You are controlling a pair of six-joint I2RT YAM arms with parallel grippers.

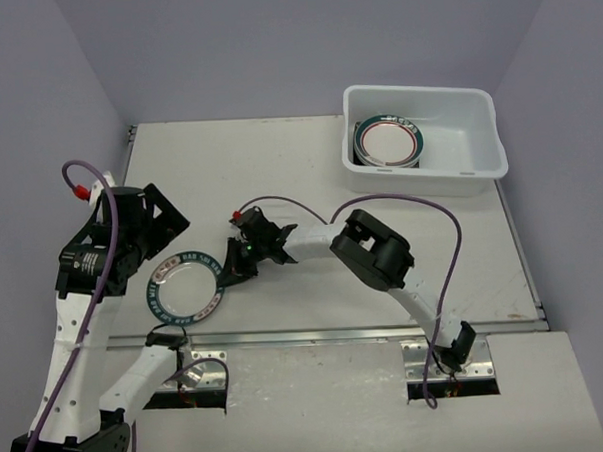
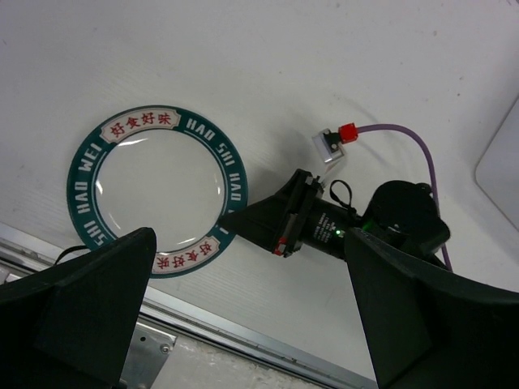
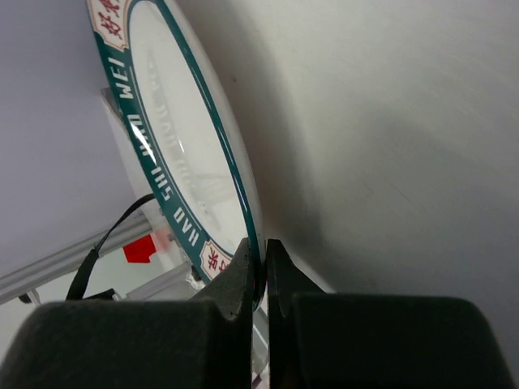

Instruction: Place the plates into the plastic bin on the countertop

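I am pinching the teal-rimmed plate (image 1: 184, 289) in my right pincer (image 3: 261, 247) (left pincer (image 1: 171, 220) gaping, idle); lifting toward the plastic bin (image 1: 416, 87) is coming next.

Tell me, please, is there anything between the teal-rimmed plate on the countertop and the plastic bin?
Nothing visible does. The right gripper is shut on the rim of the plate, and the countertop toward the plastic bin holds no object. Only the arm's own purple cable arcs there.
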